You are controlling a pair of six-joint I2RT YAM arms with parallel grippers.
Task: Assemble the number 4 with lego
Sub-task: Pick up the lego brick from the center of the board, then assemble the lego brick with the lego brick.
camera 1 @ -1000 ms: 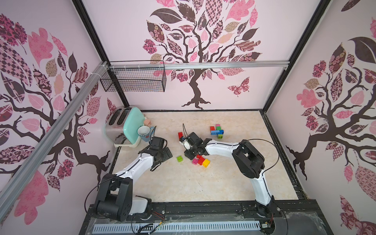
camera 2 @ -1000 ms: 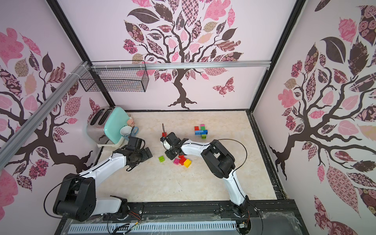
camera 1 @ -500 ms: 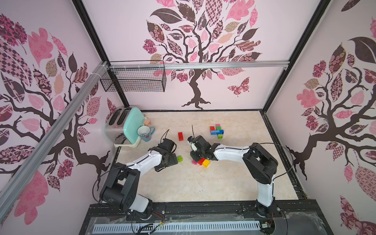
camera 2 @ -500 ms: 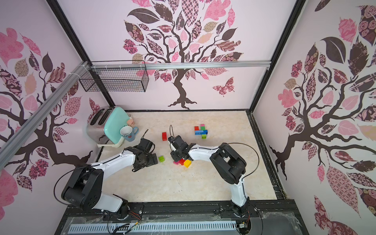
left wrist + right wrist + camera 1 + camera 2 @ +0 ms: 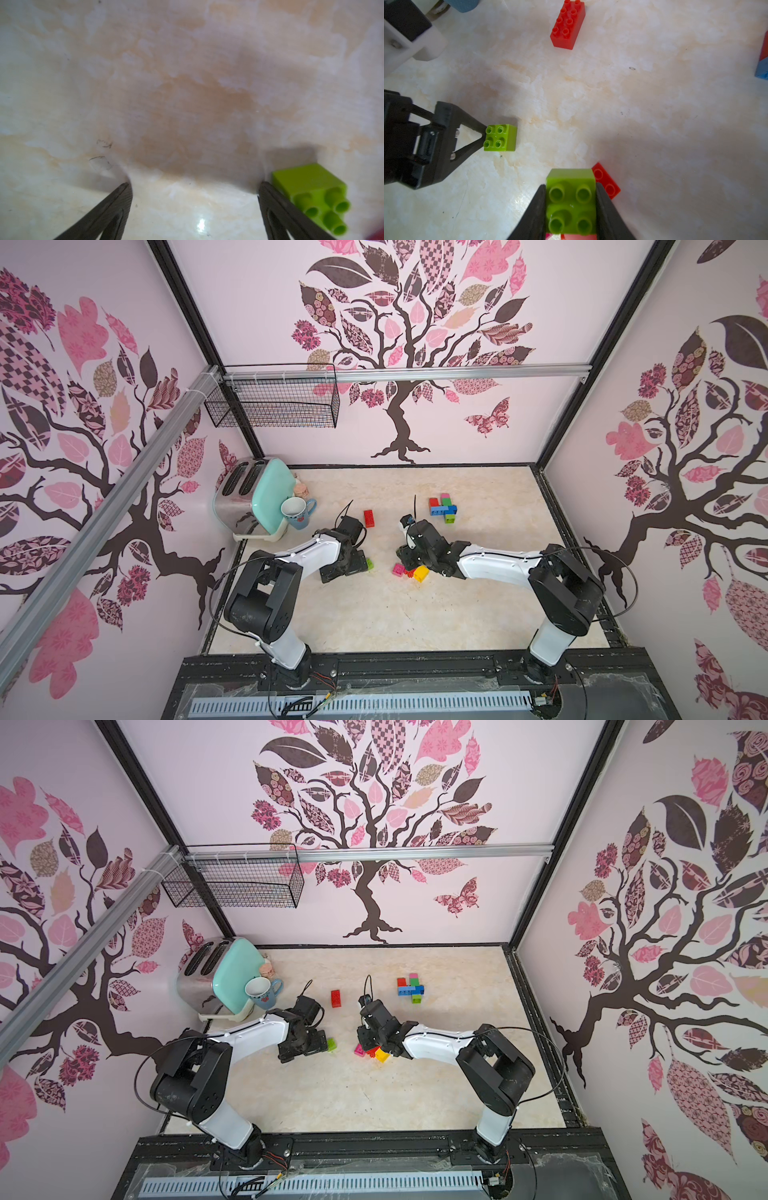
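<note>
The lego lies in groups. My right gripper (image 5: 570, 184) is shut on a green four-stud brick (image 5: 571, 199), held just over a small pile of a pink brick (image 5: 398, 569), a yellow brick (image 5: 420, 573) and a red brick (image 5: 606, 180). My left gripper (image 5: 194, 184) stands open and low over bare table. A loose green brick (image 5: 311, 193) lies just outside one of its fingers (image 5: 467, 128). A red eight-stud brick (image 5: 368, 518) lies alone further back. A joined cluster of red, green, blue and pink bricks (image 5: 444, 509) sits at the back right.
A teal and chrome toaster (image 5: 249, 497) stands at the back left with a blue mug (image 5: 297, 512) against it. A black wire basket (image 5: 274, 402) hangs on the wall rail above.
My left gripper has come down lower beside the loose green brick. My right gripper has drawn back from the red eight-stud brick to the pile, uncovering that brick.
</note>
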